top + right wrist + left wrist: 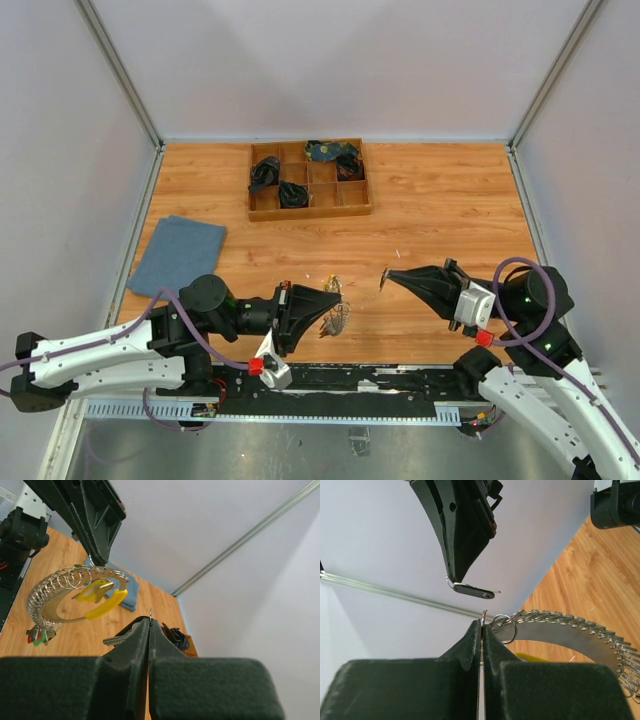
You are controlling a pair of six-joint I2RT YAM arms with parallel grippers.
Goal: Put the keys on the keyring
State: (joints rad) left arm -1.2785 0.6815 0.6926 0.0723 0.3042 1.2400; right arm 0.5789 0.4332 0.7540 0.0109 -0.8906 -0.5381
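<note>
My left gripper [338, 292] is shut on the thin wire of the keyring [338, 316] and holds it above the table. The ring hangs below it with its bunch of keys. In the left wrist view my left gripper [483, 626] pinches the wire, with small rings [506, 628] beside it. The right wrist view shows the keyring [59, 615], its yellow piece [105, 605] and red and green key heads [37, 636]. My right gripper [388, 277] is shut on a single key [114, 640], a little right of the ring and apart from it. That key has a black head [472, 591].
A wooden compartment tray [310, 212] with dark items stands at the back middle of the wooden table. A blue cloth [178, 255] lies at the left. White walls enclose the table on three sides.
</note>
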